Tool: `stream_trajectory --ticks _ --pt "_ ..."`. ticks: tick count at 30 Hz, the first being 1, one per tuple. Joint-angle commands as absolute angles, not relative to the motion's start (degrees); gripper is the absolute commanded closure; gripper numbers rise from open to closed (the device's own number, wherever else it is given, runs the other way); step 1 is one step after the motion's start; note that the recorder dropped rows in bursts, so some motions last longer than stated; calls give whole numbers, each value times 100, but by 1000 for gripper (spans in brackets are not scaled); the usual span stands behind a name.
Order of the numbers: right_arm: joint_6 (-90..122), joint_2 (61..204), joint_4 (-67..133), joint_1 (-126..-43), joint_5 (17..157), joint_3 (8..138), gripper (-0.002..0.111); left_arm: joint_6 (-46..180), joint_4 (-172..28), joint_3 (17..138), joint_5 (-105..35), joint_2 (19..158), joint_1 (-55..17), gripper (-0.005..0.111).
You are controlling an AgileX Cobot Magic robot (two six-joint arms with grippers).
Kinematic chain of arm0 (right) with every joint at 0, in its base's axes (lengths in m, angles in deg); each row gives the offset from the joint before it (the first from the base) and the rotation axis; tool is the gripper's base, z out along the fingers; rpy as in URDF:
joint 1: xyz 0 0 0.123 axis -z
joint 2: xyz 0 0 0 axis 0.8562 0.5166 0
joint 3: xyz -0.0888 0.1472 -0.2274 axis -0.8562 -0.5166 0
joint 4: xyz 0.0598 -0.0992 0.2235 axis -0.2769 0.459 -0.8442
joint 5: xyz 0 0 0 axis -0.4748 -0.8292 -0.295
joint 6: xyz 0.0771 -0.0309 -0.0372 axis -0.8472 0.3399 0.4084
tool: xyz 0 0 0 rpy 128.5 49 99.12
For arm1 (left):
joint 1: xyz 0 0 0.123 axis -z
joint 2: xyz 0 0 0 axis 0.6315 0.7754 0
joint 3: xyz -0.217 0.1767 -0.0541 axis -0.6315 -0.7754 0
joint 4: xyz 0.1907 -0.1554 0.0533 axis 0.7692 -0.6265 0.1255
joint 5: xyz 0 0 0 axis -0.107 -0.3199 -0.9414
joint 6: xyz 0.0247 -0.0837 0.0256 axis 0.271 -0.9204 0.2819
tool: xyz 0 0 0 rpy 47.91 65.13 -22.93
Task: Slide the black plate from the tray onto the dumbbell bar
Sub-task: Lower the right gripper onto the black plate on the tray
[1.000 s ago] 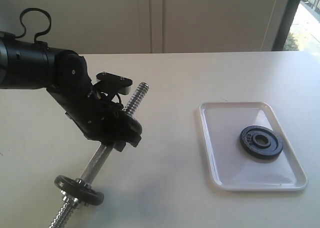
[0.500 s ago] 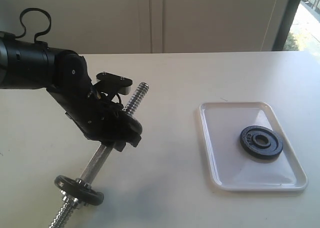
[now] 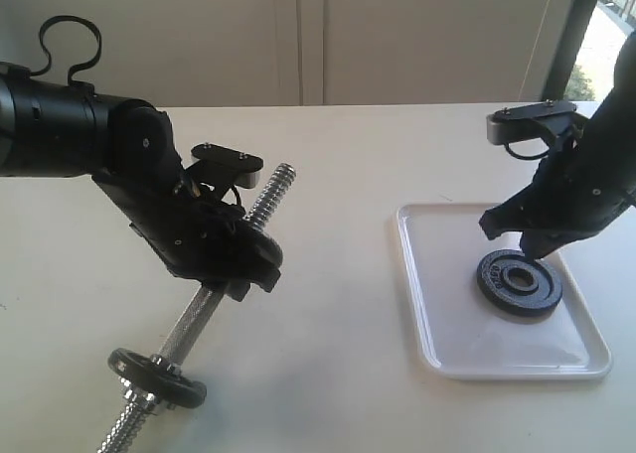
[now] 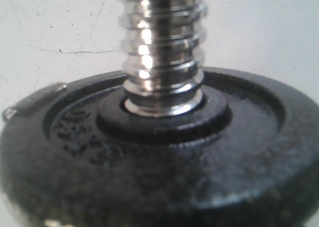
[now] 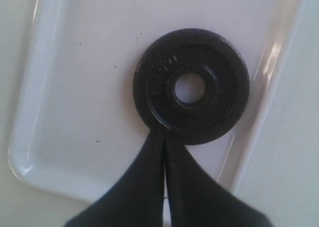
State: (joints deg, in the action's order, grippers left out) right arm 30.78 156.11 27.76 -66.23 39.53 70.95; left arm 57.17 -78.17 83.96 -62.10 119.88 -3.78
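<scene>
The black plate (image 3: 519,283) lies flat on the white tray (image 3: 447,274), toward its right side. My right gripper (image 3: 527,248) hangs well above the plate, shut, with nothing in it. In the right wrist view its closed fingertips (image 5: 164,133) point at the edge of the plate (image 5: 191,87) on the tray (image 5: 75,87). My left gripper (image 3: 243,259) is shut on the dumbbell bar (image 3: 268,197), which tilts with its free threaded end up and to the right. The left wrist view shows the threaded end (image 4: 162,43) rising out of a black disc (image 4: 149,162) on the bar.
Another black disc (image 3: 157,364) sits low on the bar near the table's front left. The white table (image 3: 338,374) spans the view, and a pale wall with cabinet panels (image 3: 397,36) stands behind it.
My right arm has come into view from the right and now hangs over the plate on the tray. The left arm and the bar have not moved.
</scene>
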Motion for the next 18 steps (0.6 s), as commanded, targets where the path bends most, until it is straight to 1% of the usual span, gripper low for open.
stream_trajectory --ticks 1,2,4,6,7,8,10,18 --pt "3808 15736 2662 -6643 4185 7160 88 5734 -7884 8509 -6191 11696 -356 107" --pt "4103 15736 2639 -6643 4272 7160 75 5734 -7884 8509 -6191 11696 -356 107" --pt "4403 15736 2639 -6643 4328 7149 42 5734 -7884 8509 -6191 11696 -356 107" --pt "4518 15751 2639 -6643 4448 7135 24 5734 -7884 8509 -6191 11696 -356 107" --pt "4609 15792 2639 -6643 4522 7135 17 5734 -7884 8509 -6191 11696 -356 107" --pt "4705 15821 2639 -6643 4567 7135 12 5734 -7884 8509 -6191 11696 -356 107" --pt "4864 15915 2709 -6643 4693 7135 9 5734 -7884 8509 -6191 11696 -356 107" --pt "4853 16268 2888 -6631 5006 7135 9 5734 -7884 8509 -6191 11696 -356 107"
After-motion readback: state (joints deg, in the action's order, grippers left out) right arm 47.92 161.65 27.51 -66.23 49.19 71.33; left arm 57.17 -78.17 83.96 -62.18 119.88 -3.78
